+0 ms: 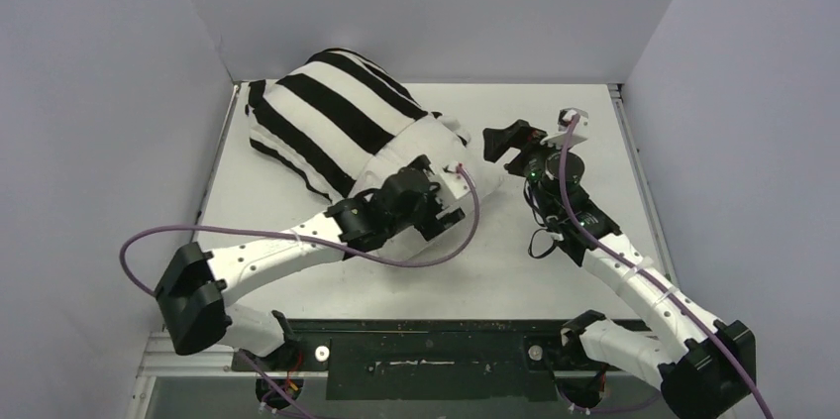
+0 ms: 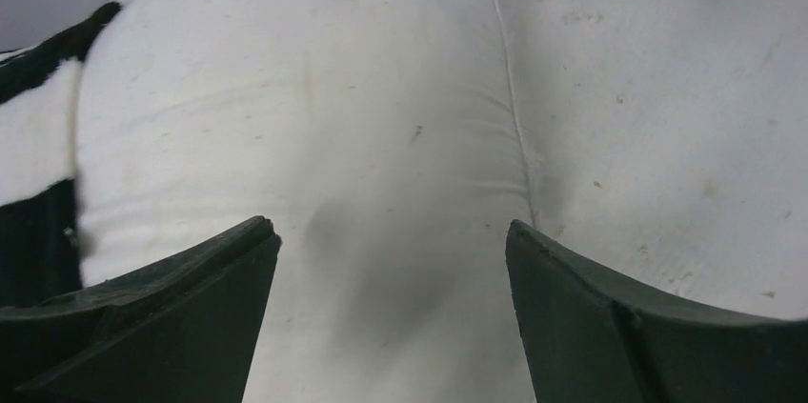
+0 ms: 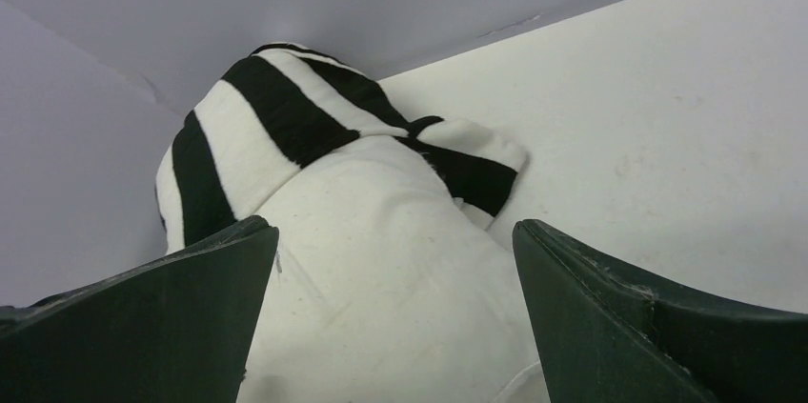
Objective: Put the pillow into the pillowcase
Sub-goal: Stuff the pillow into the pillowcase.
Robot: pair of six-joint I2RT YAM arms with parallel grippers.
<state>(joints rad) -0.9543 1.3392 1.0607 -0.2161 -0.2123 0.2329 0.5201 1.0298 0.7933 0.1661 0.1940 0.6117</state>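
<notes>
The black-and-white striped pillowcase (image 1: 327, 112) lies at the back left of the table, covering most of the pillow. The pillow's off-white end (image 1: 401, 154) sticks out of it toward the middle. My left gripper (image 1: 437, 213) hovers right over that bare end, open with nothing between its fingers. In the left wrist view the pillow (image 2: 400, 108) fills the frame behind the left gripper (image 2: 391, 231), with the pillowcase (image 2: 33, 136) at the left edge. My right gripper (image 1: 505, 142) stands open just right of the pillow. It (image 3: 393, 231) faces the pillow (image 3: 381, 279) and the pillowcase (image 3: 276, 108).
Grey walls (image 1: 426, 3) close the table in at the back and on both sides. The pillowcase bundle leans into the back left corner. Bare white table (image 1: 555, 270) lies to the right and front. Purple cables (image 1: 248, 233) trail along both arms.
</notes>
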